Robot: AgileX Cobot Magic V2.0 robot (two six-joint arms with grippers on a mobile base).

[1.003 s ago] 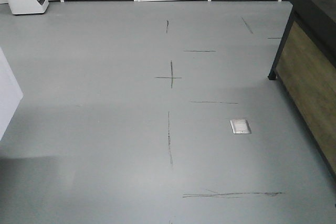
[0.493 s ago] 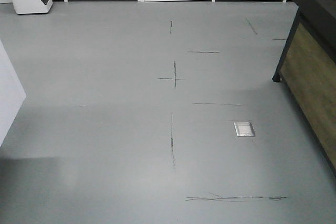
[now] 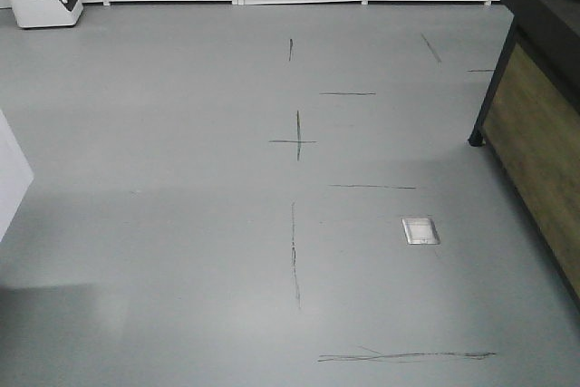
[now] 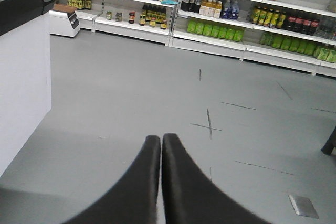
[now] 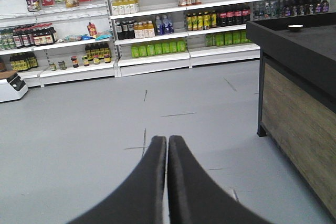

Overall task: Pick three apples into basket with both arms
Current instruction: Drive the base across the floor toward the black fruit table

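Left gripper (image 4: 160, 140): jaws pressed together; floor cross (image 4: 208, 126) right of tips.
Right gripper (image 5: 167, 141): jaws pressed together; floor cross left of tips.

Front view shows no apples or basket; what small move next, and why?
Probably turn the base slightly left while easing forward, toward the white, dark-topped counter: it is a nearby surface that might hold fruit, and its top is mostly out of view. The left pincer and right pincer are shut and empty.
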